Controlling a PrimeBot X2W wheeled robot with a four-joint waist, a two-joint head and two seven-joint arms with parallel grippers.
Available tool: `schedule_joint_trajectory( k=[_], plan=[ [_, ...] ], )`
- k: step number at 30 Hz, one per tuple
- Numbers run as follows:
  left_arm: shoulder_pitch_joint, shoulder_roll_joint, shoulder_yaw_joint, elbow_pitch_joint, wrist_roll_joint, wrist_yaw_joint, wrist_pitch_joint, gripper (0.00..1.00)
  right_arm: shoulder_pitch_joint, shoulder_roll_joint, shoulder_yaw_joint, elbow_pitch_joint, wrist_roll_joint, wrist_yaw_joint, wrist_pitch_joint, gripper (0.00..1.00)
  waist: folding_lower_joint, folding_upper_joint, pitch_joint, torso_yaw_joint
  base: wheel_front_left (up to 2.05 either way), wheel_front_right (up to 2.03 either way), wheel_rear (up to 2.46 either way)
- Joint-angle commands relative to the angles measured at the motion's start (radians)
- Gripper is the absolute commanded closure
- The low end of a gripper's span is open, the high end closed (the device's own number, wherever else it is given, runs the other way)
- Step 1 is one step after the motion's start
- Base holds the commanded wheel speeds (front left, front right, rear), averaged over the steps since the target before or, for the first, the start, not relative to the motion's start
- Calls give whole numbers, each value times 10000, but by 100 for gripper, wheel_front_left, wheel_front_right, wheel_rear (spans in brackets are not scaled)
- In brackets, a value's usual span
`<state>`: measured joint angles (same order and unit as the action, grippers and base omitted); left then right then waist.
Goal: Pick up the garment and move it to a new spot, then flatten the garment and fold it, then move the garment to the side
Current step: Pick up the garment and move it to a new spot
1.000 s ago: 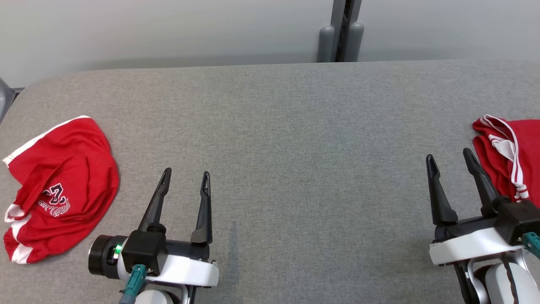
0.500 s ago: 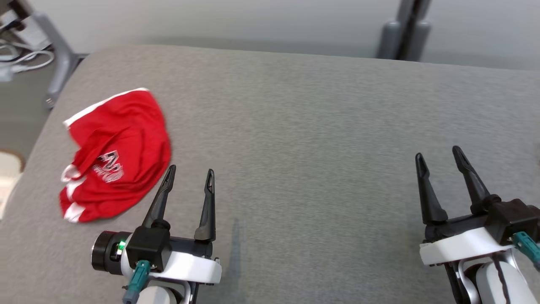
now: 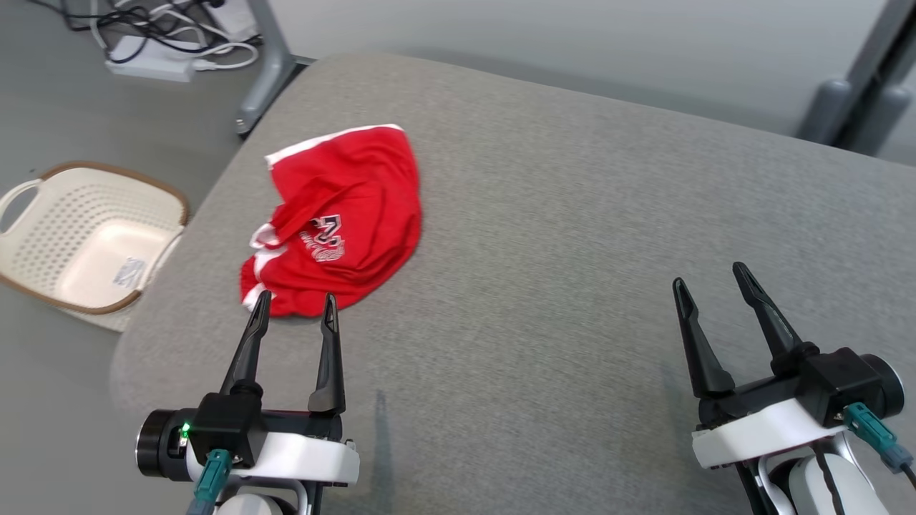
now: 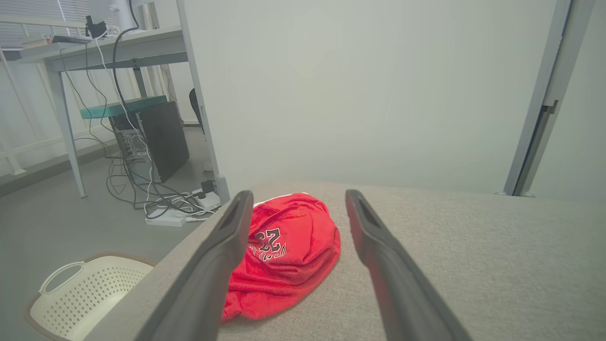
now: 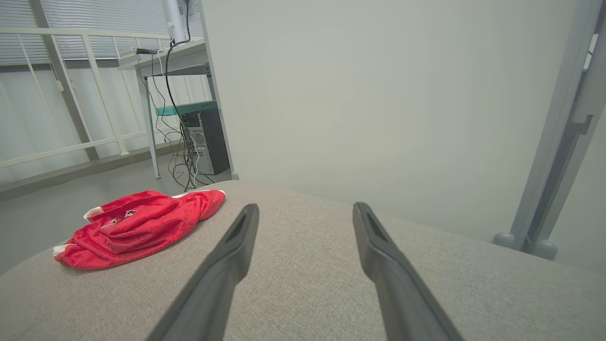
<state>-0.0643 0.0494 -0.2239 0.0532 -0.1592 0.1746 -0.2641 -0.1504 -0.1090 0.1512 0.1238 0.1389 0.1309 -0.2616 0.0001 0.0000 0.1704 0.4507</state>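
Observation:
A crumpled red garment [image 3: 343,214] with white trim and a printed number lies near the left end of the grey padded table [image 3: 572,214]. My left gripper [image 3: 295,304] stands open just short of its near edge, fingertips well above the cloth. The left wrist view has the garment [image 4: 284,251] straight ahead between the two open fingers. Far to the right my right gripper [image 3: 708,275] hovers open over bare table, nothing in it. From the right wrist view the garment [image 5: 137,227] lies off to the left.
A cream perforated laundry basket [image 3: 43,214] sits on the floor beyond the table's left edge. Cables and a power strip [image 3: 154,64] lie on the floor behind, next to a grey table leg [image 3: 261,79]. A grey post [image 3: 851,100] stands at the far right.
The head camera has swung left, bringing the basket and floor into view. A second red cloth seen at the right edge a second ago is out of frame. Both grippers stay open.

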Motion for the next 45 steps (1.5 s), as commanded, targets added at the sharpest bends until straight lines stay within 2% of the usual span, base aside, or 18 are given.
schedule_joint_trajectory(
  k=[1,8,27,34,40,45],
  plan=[
    [87,31,26,-31,-44,48,0,0,96,-99,-1,22,33,-3,-45,0,-1,0,-131,367,0,0,0],
    [185,30,-74,-145,-121,144,0,0,123,-176,150,84,4,-3,-45,0,-1,0,-213,916,0,0,0],
    [305,28,-23,-266,-127,276,1,0,-46,-252,351,289,114,-3,-45,0,-1,0,-245,921,0,0,0],
    [49,29,-156,172,-341,22,1,0,78,-371,22,59,-1,-3,-45,0,-1,0,-26,917,0,0,0],
    [-559,31,-34,840,-309,-252,2,0,-237,-687,-84,-227,-156,-3,-45,0,-1,0,570,648,0,0,0],
    [-1545,87,198,2210,-228,-792,-1,0,-513,-966,-8,-541,-365,-3,-45,0,-1,0,1272,317,0,0,0]
  ],
)
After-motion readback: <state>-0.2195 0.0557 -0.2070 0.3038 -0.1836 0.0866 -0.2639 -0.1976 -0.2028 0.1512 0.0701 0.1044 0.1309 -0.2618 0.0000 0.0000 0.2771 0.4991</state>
